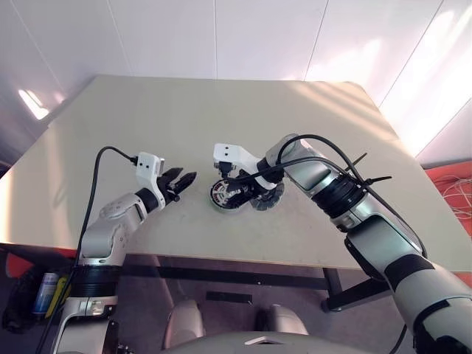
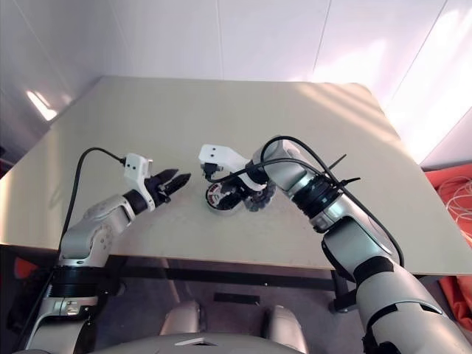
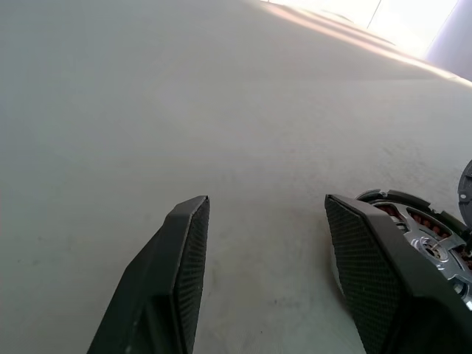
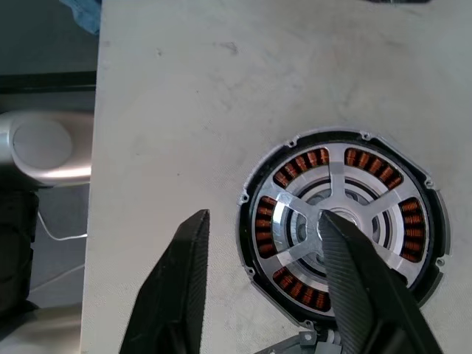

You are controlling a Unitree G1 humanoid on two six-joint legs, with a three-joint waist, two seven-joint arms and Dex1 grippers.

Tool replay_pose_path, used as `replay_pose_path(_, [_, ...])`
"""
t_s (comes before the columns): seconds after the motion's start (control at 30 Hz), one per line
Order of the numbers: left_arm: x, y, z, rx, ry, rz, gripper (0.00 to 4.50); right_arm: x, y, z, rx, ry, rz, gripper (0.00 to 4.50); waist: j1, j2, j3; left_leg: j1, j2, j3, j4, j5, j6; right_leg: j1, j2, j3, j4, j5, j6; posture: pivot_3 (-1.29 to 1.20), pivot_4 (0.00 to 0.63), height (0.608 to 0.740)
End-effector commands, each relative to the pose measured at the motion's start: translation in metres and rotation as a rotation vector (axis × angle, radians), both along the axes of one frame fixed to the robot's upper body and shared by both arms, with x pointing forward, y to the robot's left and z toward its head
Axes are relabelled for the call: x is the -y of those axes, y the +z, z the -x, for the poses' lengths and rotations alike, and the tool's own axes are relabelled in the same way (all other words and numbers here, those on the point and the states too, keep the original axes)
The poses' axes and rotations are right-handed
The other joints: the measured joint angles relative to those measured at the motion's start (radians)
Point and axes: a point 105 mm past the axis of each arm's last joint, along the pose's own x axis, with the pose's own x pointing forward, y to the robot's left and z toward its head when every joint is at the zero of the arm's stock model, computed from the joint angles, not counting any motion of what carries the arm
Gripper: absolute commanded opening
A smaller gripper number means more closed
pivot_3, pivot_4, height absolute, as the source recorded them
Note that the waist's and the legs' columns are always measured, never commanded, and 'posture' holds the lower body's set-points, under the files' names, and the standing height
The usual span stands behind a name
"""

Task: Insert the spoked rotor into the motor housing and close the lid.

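The spoked rotor (image 4: 335, 221) now sits inside the motor housing (image 4: 251, 273) on the counter (image 1: 221, 125), its silver spokes lying over the orange windings and its black rim snug in the grey case. The right end effector (image 4: 262, 280) hangs just above the housing with its two black fingers spread apart and nothing between them — one finger is over the rotor's hub, the other over bare counter just beside the housing. The lid (image 1: 268, 198) stands tipped up at the housing's far side from the left end effector (image 1: 179, 182), which waits near the housing, open and empty (it touches nothing). The next job, I think, is closing the lid. Best to push gently on the lid's top edge so it folds down flat over the housing, and keep the housing from sliding — the left end effector could steady it.
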Motion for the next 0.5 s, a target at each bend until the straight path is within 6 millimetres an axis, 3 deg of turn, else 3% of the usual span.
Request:
replay_pose_path(0.03, [0.001,0.017,-0.005,0.055,-0.013,0.02,2.66,-0.012,0.04,0.005,0.024,0.033,-0.129,2.57,0.001,0.0,0.0,0.0,0.0,0.0,0.0,0.0,0.0,0.0,0.0,0.0,0.0,0.0,0.0,0.0,0.0,0.74])
replay_pose_path(0.17, [0.005,0.017,-0.005,0.043,-0.031,0.033,2.66,-0.018,0.071,-0.002,0.103,0.019,-0.256,2.57,0.0,0.0,0.0,0.001,0.0,0.0,0.0,0.001,-0.001,0.0,0.0,0.0,0.001,0.0,0.0,0.0,0.0,0.74])
replay_pose_path(0.23, [0.009,0.014,-0.003,0.022,-0.058,0.037,2.66,-0.01,0.088,-0.017,0.253,-0.003,-0.339,2.57,0.001,0.0,0.0,0.001,0.0,0.0,0.0,0.001,-0.001,0.0,0.0,0.0,0.001,0.0,0.0,0.0,0.0,0.74])
replay_pose_path(0.33, [0.01,0.012,-0.002,0.011,-0.074,0.033,2.66,0.01,0.098,-0.033,0.325,-0.071,-0.369,2.57,0.005,0.0,0.0,0.001,-0.001,0.001,0.0,0.0,-0.001,0.0,0.0,0.0,0.0,0.0,0.0,0.0,0.0,0.74])
replay_pose_path(0.43, [0.013,0.01,-0.003,0.0,-0.095,0.015,2.66,0.06,0.098,-0.062,0.454,-0.242,-0.322,2.57,0.007,-0.001,0.0,0.0,-0.002,0.003,0.0,0.0,-0.001,0.001,-0.001,0.0,0.0,0.0,0.0,0.0,0.0,0.74])
replay_pose_path(0.5, [0.014,0.01,-0.005,-0.001,-0.104,0.01,2.66,0.087,0.095,-0.072,0.514,-0.319,-0.281,2.17,0.01,-0.001,0.0,0.0,-0.003,0.005,0.0,0.0,-0.001,0.001,-0.001,0.0,0.0,0.0,0.0,0.0,0.0,0.74])
